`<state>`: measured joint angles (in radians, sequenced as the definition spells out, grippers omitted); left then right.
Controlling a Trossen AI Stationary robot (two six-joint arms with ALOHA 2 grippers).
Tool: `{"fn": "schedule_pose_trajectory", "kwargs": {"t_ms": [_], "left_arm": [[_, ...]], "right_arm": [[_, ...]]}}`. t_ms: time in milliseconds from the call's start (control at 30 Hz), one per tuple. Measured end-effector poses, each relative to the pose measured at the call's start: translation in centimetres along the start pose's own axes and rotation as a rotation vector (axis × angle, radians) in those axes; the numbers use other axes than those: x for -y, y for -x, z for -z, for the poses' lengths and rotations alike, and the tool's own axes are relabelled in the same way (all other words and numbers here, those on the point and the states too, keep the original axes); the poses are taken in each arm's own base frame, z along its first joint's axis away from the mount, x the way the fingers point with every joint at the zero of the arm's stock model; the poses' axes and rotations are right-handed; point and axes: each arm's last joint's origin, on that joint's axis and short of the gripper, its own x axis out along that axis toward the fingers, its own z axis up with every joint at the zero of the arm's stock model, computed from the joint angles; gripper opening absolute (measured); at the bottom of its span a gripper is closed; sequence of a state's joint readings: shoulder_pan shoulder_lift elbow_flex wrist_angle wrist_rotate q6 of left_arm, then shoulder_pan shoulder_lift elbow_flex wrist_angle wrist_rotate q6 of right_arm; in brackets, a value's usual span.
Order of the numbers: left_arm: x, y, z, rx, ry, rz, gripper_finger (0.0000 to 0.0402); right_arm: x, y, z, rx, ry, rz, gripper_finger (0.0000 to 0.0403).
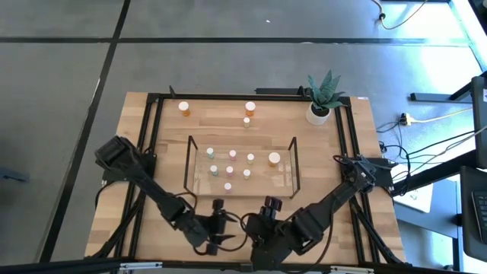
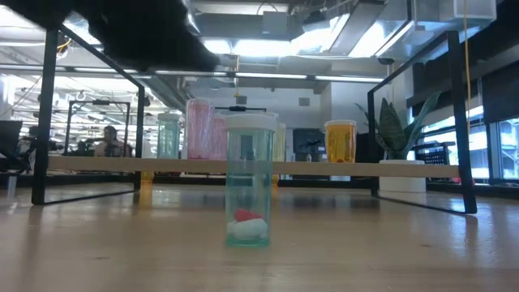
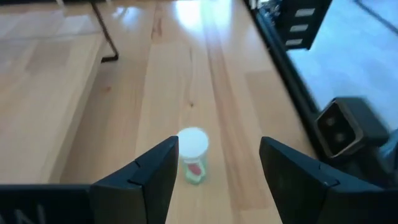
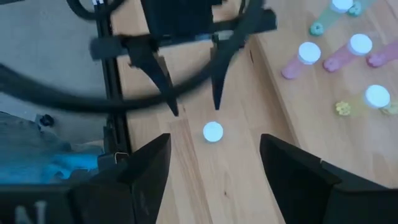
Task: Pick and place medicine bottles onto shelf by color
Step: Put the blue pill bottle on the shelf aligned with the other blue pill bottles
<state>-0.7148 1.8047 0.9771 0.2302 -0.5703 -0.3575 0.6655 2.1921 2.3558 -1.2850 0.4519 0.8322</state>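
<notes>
Nearest the low camera, centre frame: greenish bottle point(image 2: 247, 180), clear body, white cap, upright on the bench point(image 2: 122, 243), red-and-white contents at its base. Same bottle lower centre in the left wrist view, between and just beyond the two dark fingers point(image 3: 143, 180), untouched. Left end effector point(image 1: 221, 223) at bottom centre of the high view, partly open, empty, low over the bench's near edge. Right end effector point(image 1: 262, 219) just to its right, also partly open and empty, pointed toward the left one. Shelf point(image 1: 242, 165) mid-frame in the high view, wooden with black ends, carrying several small bottles: pinkish point(image 1: 233, 154), greenish point(image 1: 210, 152), and a larger white-capped orange one point(image 1: 274, 159) toward its right end. Two more orange bottles beyond the shelf, one upper left point(image 1: 184, 108), one upper centre point(image 1: 249, 109), both upright on the bench. Potted plant point(image 1: 323, 97) at upper right of the bench. Person point(image 2: 109, 142) far off at mid left of the low view, in the room behind.
</notes>
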Motion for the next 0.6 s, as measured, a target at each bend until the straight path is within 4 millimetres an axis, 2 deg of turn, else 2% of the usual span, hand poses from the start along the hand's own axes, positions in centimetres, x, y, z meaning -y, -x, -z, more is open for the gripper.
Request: {"fn": "schedule_pose_trajectory", "kwargs": {"t_ms": [167, 600], "left_arm": [[-0.2, -1.2, 1.2, -0.032, -0.018, -0.023, 0.0219], [-1.1, -3.2, 2.2, -0.035, 0.0, -0.058, 0.0219]], "right_arm": [[0.0, 0.0, 0.0, 0.001, -0.001, 0.0, 0.0249], [0.0, 0.0, 0.0, 0.0, -0.002, 0.001, 0.0249]]}}
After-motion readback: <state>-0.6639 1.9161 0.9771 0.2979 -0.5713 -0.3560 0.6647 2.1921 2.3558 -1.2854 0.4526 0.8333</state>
